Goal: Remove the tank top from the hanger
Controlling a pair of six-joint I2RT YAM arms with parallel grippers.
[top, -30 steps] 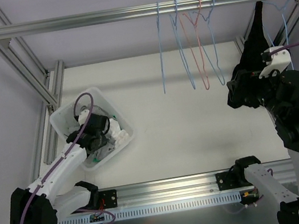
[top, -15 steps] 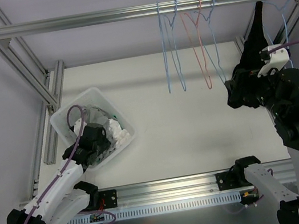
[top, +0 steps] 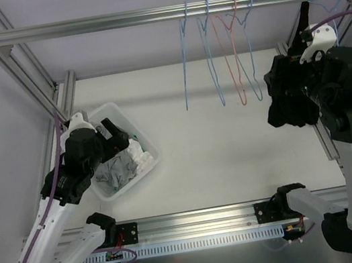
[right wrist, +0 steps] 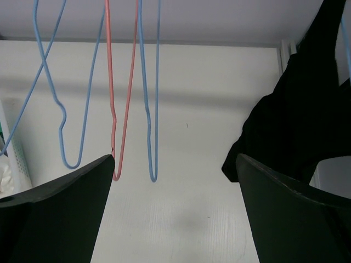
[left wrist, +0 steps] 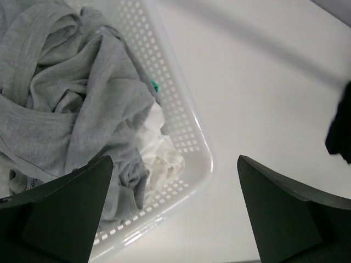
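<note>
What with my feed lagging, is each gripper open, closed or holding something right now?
Left gripper: open, holding nothing.
Right gripper: open, holding nothing.

White table (top: 221, 157); mesh basket (left wrist: 184, 131), probably plastic.

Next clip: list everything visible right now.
hanging rail: 1, silver, across the top
empty wire hangers: 3, blue, on the rail
empty wire hanger: 1, pink-red, among the blue ones
loaded hanger: 1, blue, rail's far right
tank top: 1, black, hanging from that hanger
basket: 1, white, table's left side
garment: 1, grey, in the basket
cloth: 1, white, beside the grey garment
small item: 1, green, in the basket, unidentifiable
table: 1, white, under everything
left end effector: 1, black, open above the basket
right end effector: 1, black, open, facing the hangers
</note>
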